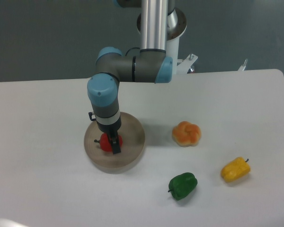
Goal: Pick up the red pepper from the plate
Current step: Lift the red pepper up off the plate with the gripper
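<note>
1. Gripper (112, 143) pointing straight down over the plate (132, 137), arm wrist directly above it blocking most of the view.
2. Only one dark finger tip (115, 147) is visible, in front of the red pepper (104, 142). Other finger hidden behind pepper/wrist.
3. Finger state: can't tell if they're gripping or just straddling. Visible finger looks touching or just beside the pepper's front-right side; no clear gap seen, but res too low to confirm contact.
4. Red pepper sits on the plate, left of plate centre, stem poking out to the left. Partly covered by the gripper, only left part + a sliver on the right show. Looks resting on the plate, not lifted, as far as the view shows.
5. Plate: round tan disc on the white surface (47, 189), left-centre area.
6. Other stuff on the surface, all well apart from the plate:
   - orange bread roll (187, 133) to the right of the plate, roughly same row.
   - green pepper (182, 185) nearer the cam, right of plate, stem pointing left.
   - yellow pepper (235, 170) furthest right, tilted, stem up-right.
7. Arm comes in from the back edge, vertical silver link top centre, blue-capped joints bend left then down to the wrist.
</note>
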Robot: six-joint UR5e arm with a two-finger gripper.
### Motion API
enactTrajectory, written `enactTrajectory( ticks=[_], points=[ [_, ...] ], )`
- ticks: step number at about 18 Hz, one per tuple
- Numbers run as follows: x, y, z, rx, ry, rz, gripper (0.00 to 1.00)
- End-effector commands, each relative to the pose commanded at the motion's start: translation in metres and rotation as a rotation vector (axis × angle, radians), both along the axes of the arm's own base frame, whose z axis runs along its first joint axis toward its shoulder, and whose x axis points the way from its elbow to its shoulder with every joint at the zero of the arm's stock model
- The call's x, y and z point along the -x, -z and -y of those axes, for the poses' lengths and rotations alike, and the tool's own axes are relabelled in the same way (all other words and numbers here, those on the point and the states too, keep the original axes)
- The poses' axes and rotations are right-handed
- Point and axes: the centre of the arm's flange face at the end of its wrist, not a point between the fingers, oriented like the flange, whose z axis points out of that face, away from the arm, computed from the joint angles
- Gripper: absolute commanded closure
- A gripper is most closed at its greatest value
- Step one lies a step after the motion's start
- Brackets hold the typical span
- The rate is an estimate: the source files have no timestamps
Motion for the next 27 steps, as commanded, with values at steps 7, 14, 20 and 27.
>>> enactTrajectory(
  ticks=[7, 14, 20, 27],
  points=[
    [-0.001, -0.001, -0.004, -0.005, 0.008, -0.003, 0.3],
    [0.005, -0.016, -0.005, -0.028, 0.014, -0.013, 0.56],
    [0.067, -0.074, 0.004, -0.099, -0.057, -0.067, 0.57],
    [0.218, -0.136, 0.042, -0.123, -0.086, -0.126, 0.57]
  ],
)
